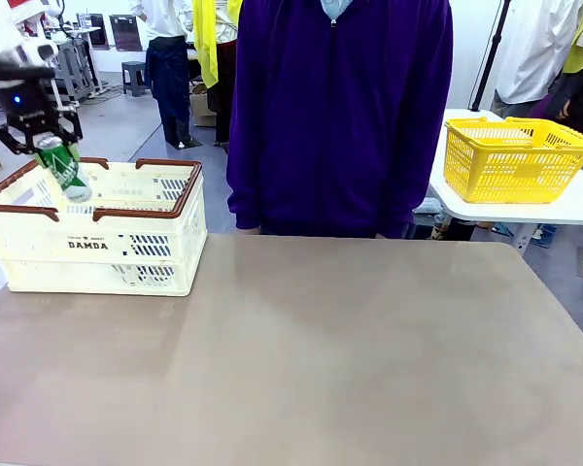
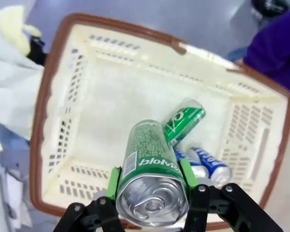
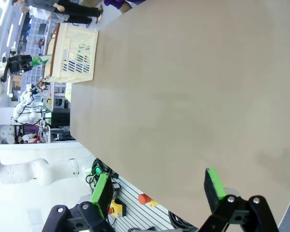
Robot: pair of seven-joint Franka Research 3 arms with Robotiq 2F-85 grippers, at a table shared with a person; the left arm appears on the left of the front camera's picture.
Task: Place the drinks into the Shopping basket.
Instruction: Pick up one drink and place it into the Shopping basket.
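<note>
Left gripper point(image 2: 152, 193), at the front view's upper left, grasps a green can point(image 2: 152, 176) above the Shopping basket point(image 2: 58, 96), where another green can point(image 2: 183, 121) and two blue cans point(image 2: 210, 164) already lie, so only this release remains.

"DAMDA" printed on Shopping basket point(image 1: 97, 243) side

light: bright, even | shadows: soft | wrist views: wide-angle bend, blurred edges

Two green cans point(image 2: 152, 164), two blue cans point(image 2: 210, 164), one cream crate point(image 1: 97, 248), one yellow basket point(image 1: 515, 160)
</note>
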